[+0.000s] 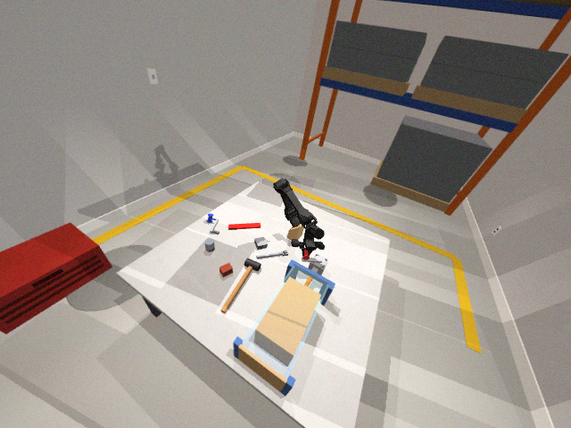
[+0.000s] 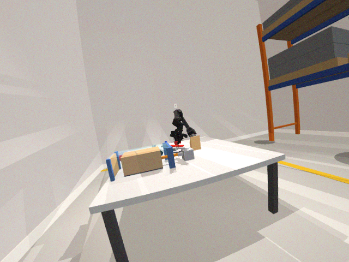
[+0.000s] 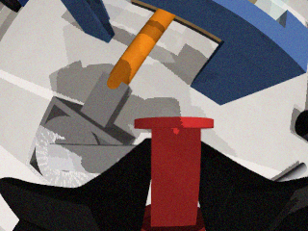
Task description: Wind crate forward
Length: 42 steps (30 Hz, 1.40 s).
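Note:
The tan crate (image 1: pixel 288 317) (image 2: pixel 142 162) sits flat inside the clear-panelled cubby, with a gap between its front and the blue frame (image 1: pixel 310 273) (image 2: pixel 172 156) (image 3: pixel 226 72) at the mouth. The orange strap (image 1: pixel 308 281) (image 3: pixel 141 48) runs through the frame to the grey winch (image 1: pixel 317 267) (image 2: pixel 187 154) (image 3: pixel 103 101). The crank handle's pale arm lies over the winch top; its key end is hidden. My gripper (image 1: pixel 306 251) (image 2: pixel 177 142) (image 3: pixel 171 144) is shut on the handle's upright red grip (image 3: pixel 175 180), beside the winch.
A tan block (image 1: pixel 294 232) (image 2: pixel 195 142) stands behind the winch. A wrench (image 1: pixel 272 254), a grey block (image 1: pixel 260 242), a hammer (image 1: pixel 237 288), a red block (image 1: pixel 226 269), a red bar (image 1: pixel 244 226) and a grey cylinder (image 1: pixel 210 244) lie on the bench.

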Each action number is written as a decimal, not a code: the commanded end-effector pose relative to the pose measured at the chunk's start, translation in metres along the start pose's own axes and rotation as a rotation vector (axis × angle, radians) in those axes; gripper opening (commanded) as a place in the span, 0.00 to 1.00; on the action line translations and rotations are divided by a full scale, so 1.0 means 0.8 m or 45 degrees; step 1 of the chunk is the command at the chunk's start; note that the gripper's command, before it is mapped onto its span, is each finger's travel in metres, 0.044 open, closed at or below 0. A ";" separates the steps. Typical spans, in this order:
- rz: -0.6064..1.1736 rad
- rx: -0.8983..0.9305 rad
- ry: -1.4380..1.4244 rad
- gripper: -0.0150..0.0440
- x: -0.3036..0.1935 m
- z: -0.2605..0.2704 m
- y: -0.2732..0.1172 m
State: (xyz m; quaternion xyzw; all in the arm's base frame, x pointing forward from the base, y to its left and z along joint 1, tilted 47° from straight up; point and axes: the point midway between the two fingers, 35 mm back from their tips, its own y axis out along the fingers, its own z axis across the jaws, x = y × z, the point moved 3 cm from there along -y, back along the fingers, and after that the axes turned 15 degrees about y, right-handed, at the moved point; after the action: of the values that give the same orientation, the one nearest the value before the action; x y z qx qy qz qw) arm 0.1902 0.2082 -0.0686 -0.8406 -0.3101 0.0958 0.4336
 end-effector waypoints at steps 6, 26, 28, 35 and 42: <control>-0.005 0.006 0.022 0.25 0.021 0.009 0.012; -0.006 0.007 0.023 0.25 0.047 0.031 0.026; -0.007 0.007 0.023 0.25 0.049 0.033 0.027; -0.007 0.007 0.024 0.25 0.056 0.043 0.031; -0.008 0.008 0.024 0.25 0.063 0.054 0.035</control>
State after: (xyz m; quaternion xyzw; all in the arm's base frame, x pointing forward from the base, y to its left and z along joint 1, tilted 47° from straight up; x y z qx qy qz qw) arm 0.2198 0.2450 -0.1007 -0.8435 -0.3105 0.0937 0.4282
